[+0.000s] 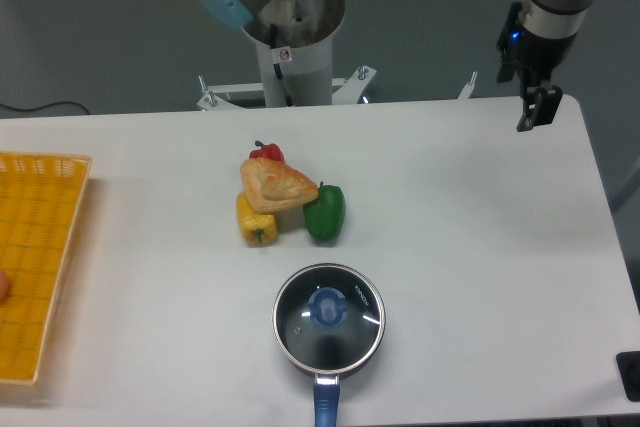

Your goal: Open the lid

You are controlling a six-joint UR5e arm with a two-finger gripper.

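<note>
lid [328, 314] sits on the saucepan [327, 347], well apart from the gripper [538, 110]; finger spacing unclear.

We see a robotics lab: behind the white rectangular table [480, 227] stands a grey metal robot pedestal [292, 42] bolted down, against a plain grey wall [100, 17] beyond it.

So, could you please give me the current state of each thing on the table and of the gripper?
lid: closed, seated on the saucepan, untouched
saucepan: upright, covered
gripper: far from the lid, above the table's far right corner, holding nothing
peppers and pastry: piled together
yellow basket: at the left edge
</note>
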